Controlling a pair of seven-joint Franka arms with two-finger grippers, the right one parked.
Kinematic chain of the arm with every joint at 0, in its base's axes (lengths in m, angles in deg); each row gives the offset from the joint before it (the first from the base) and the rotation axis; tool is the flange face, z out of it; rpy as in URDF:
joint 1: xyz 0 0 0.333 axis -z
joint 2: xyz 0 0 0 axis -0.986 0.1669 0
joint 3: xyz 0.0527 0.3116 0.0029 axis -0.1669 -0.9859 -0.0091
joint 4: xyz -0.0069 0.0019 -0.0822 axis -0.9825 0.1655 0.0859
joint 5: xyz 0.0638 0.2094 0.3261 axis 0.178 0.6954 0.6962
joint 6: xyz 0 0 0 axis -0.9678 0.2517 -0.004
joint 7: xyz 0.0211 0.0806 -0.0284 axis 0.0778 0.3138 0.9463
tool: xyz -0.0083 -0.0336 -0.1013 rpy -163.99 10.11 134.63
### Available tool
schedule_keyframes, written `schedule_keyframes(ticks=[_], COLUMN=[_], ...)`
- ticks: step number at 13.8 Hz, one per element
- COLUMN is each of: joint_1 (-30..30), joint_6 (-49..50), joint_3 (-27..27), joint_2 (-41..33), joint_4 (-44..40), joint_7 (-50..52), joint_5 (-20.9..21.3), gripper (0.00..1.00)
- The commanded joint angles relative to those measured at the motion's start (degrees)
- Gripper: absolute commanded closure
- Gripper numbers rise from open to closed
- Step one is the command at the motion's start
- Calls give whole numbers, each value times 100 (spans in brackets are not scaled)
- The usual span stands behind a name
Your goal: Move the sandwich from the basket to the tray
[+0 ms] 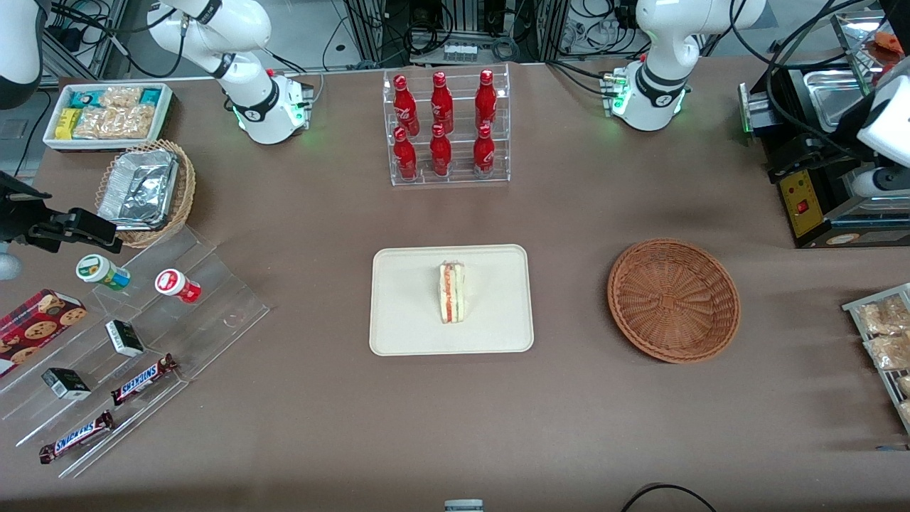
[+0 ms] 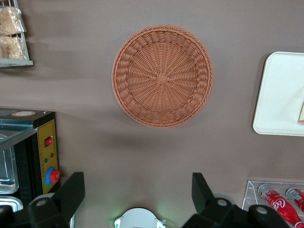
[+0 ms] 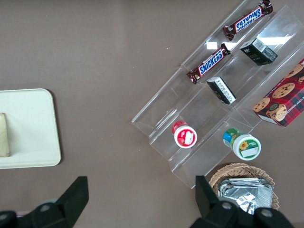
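Note:
The sandwich [image 1: 451,291] lies on the cream-white tray [image 1: 398,327], its red and green filling edge facing up. One corner of the sandwich [image 2: 301,114] shows on the tray [image 2: 280,95] in the left wrist view. The reddish-brown basket [image 1: 673,300] stands beside the tray toward the working arm's end and holds nothing. My left gripper [image 2: 137,190] hangs high over bare table, farther from the front camera than the basket [image 2: 162,76]. Its black fingers [image 2: 71,190] are spread wide, open, with nothing between them. In the right wrist view the sandwich [image 3: 4,135] sits on the tray [image 3: 33,142].
A clear rack of red bottles [image 1: 446,128] stands farther from the front camera than the tray. A black machine with a red button [image 1: 817,203] and a rack of snack packets [image 1: 885,334] flank the basket. A stepped acrylic shelf [image 1: 142,334] of snacks lies toward the parked arm's end.

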Motion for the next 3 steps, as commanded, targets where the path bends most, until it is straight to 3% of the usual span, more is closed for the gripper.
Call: schedule_keyframes(ticks=[1,3], joint_1=[161,143], joint_6=[124,158], joint_3=[-153,-144], joint_2=[-24,46], joint_4=[-101,-207], joint_7=[-78,-60], joint_5=[-51,-51], gripper=[1,1])
